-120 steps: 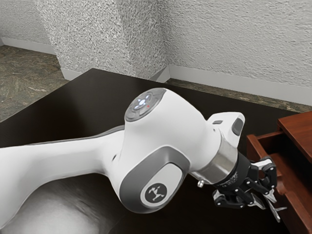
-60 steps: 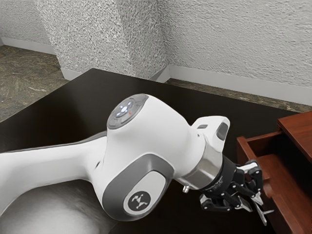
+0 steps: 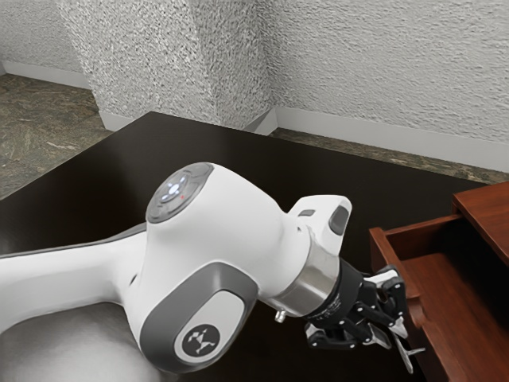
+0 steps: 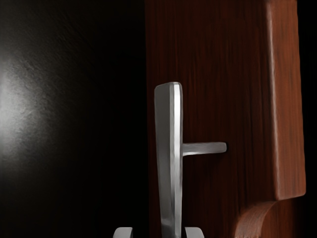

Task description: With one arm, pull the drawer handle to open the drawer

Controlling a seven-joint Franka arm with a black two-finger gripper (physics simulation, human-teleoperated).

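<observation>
Dark tabletop [image 3: 159, 151] wide around the pincer [image 3: 402, 334], open around the silver handle [image 4: 168, 163] at the open drawer's [image 3: 413, 235] front edge.

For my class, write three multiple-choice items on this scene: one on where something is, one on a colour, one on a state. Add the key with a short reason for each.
1. Where is the drawer in the exterior view?
A) at that view's right
B) at that view's left
C) against the far wall

2. What colour is the drawer's handle?
A) black
B) silver
C) green

3. What state is the drawer in?
A) fully shut
B) partly open
C) lifted out and upside down

Key:
1 A, since its reddish-brown front stands near the right edge of the dark table.
2 B, since the wrist view shows a bright metal bar on the wooden front.
3 B, since the front stands out from the cabinet and the drawer's inside shows.
</observation>
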